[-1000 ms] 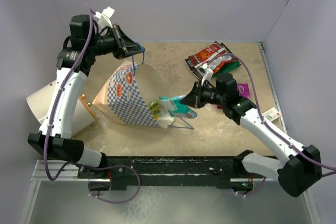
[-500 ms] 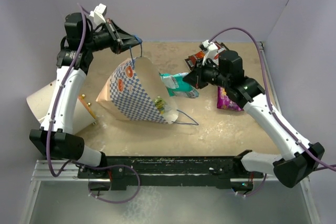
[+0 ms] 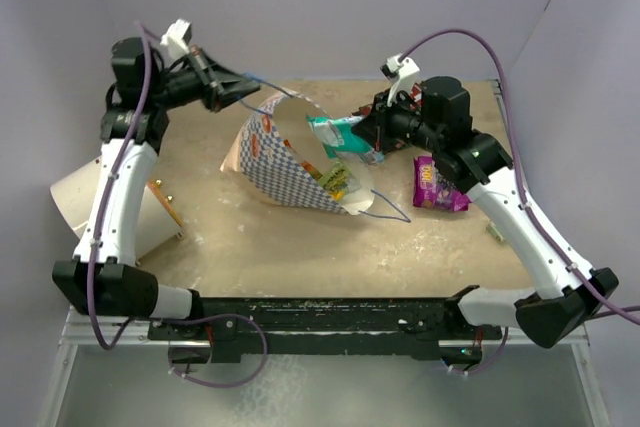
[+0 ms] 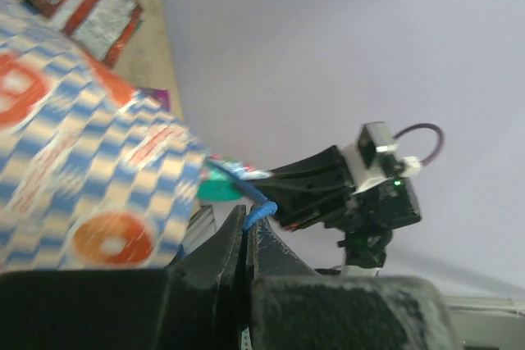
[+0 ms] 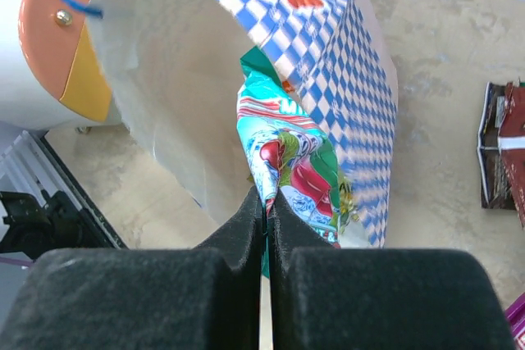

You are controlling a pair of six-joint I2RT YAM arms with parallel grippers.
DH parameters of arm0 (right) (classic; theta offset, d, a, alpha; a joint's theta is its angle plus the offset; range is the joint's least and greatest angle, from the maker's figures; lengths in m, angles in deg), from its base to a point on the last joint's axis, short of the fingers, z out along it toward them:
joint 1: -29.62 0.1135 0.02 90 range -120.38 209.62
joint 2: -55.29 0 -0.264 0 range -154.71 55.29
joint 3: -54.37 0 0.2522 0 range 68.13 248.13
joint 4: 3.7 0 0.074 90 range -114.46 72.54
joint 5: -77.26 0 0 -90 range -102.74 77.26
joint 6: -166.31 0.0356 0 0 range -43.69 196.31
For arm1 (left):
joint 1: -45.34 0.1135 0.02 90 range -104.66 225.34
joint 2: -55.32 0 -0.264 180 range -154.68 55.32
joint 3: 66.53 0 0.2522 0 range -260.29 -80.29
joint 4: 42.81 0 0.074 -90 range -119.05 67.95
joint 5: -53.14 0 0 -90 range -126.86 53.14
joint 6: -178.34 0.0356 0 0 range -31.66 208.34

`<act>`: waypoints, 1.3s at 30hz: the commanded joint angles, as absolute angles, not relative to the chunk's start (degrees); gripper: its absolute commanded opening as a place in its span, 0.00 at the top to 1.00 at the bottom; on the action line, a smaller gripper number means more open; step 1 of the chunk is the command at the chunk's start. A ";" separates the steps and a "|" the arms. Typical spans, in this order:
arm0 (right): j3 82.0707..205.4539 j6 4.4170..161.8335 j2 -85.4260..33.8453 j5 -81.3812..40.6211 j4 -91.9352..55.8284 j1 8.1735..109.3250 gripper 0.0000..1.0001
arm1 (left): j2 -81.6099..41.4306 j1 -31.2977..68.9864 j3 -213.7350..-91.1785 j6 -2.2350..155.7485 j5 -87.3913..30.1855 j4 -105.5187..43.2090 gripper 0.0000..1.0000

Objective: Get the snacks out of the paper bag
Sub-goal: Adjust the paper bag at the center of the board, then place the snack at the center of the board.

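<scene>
A: Top view?
B: The paper bag (image 3: 285,162) is seen resting on the tabletop (image 3: 300,237), mouth facing right; 1 purple packet (image 3: 435,185) is seen to its right.
A: Left wrist?
B: The blue cord handle (image 4: 261,211) is pinched by the left pincer (image 4: 244,223).
A: Right wrist?
B: 1 teal packet (image 5: 283,161) is pinched by the right pincer (image 5: 267,202) at the bag's mouth.

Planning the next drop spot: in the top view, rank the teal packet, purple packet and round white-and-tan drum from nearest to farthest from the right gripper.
1. teal packet: held by the right gripper, between its fingers.
2. purple packet: lying just to its right.
3. round drum: far left, beyond the paper bag.
</scene>
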State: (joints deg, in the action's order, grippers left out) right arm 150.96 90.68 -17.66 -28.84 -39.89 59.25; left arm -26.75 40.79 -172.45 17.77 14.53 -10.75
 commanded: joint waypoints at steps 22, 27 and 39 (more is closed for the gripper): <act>176.87 86.31 -27.74 -15.06 -38.04 55.68 1.00 | -39.96 55.60 -190.65 53.69 3.76 26.04 1.00; 177.04 98.26 -34.18 -19.12 -36.82 43.36 1.00 | -43.11 55.63 -193.55 55.58 3.28 27.66 1.00; 175.86 117.87 -50.50 -35.14 -19.81 31.49 1.00 | -44.18 55.58 -192.55 57.63 6.51 28.11 1.00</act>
